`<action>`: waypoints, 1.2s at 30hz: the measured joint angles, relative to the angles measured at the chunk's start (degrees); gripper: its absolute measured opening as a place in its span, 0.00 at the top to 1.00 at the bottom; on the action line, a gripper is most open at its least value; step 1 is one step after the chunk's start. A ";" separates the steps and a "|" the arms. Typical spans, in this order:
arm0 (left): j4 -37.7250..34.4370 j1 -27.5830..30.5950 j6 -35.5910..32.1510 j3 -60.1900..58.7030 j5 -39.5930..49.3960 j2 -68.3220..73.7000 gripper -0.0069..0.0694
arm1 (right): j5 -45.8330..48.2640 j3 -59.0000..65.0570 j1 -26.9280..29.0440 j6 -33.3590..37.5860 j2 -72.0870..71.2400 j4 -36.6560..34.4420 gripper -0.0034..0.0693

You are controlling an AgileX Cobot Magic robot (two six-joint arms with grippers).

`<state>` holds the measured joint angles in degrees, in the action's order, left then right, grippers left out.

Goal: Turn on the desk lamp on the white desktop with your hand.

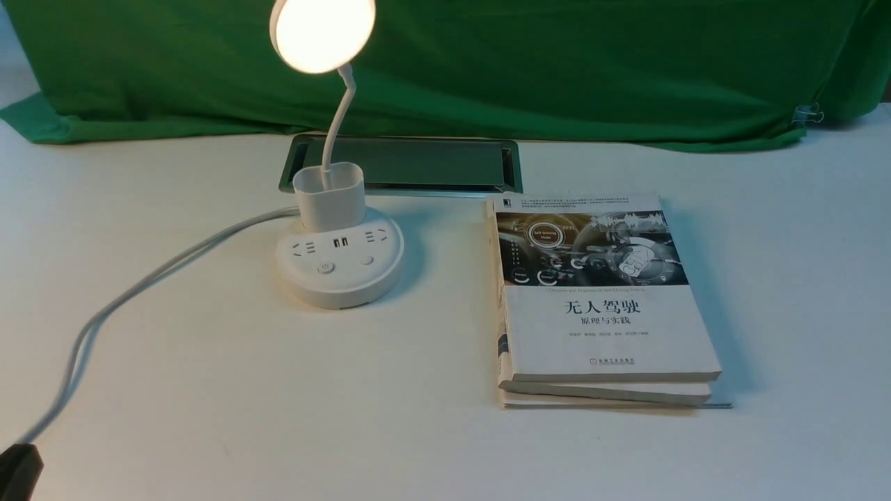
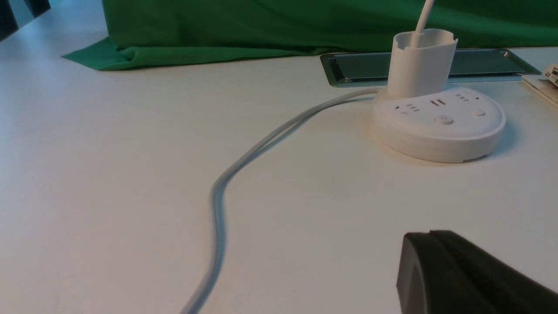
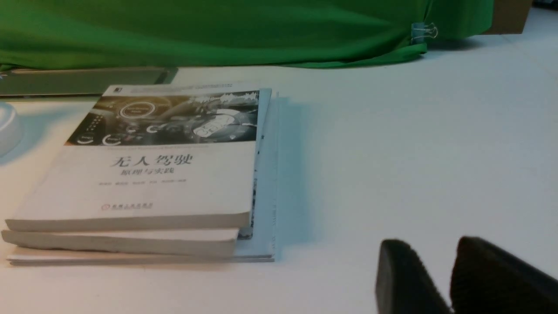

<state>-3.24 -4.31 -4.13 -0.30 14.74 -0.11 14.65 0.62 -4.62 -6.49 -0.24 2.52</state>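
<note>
There is one lamp (image 1: pixel 340 257), standing on the one white table (image 1: pixel 278 403), and its single round head (image 1: pixel 324 31) is glowing. Its base carries one cup (image 1: pixel 329 198), two buttons and two small dark USB slots; the buttons are on the side of the base away from the cup. One thin neck (image 1: pixel 339 118) rises out of the cup. The lamp is the landmark for the rest: to its right, well apart from it, lies one stack of books (image 1: pixel 605 334), with at least three in the pile. Behind the lamp is one metal-framed hatch (image 1: pixel 438 163), and beyond that hangs one green cloth (image 1: pixel 557 69) with one clip (image 1: pixel 807 114), far to the lamp's right. A grey cable (image 1: pixel 139 285) runs from the lamp's left side toward the near left.

Two grippers show. The left gripper (image 2: pixel 429 233), nearer than the lamp and to its left, has its two fingers closed together, with nothing between them. The right gripper (image 3: pixel 429 244) has its two fingers parted by a modest gap, holding nothing, apart from both the books and the lamp.
</note>
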 joint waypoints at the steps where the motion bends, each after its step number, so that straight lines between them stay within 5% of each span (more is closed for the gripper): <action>1: 0.00 0.00 0.00 0.00 -0.55 0.00 0.91 | 0.00 0.00 0.00 0.00 0.00 0.00 0.62; 36: 0.00 0.00 -0.27 0.00 -1.49 0.00 0.91 | -0.01 0.00 0.00 0.00 0.00 0.00 0.62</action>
<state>-3.24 -4.31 -4.41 -0.30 13.25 -0.11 14.64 0.62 -4.62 -6.49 -0.24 2.52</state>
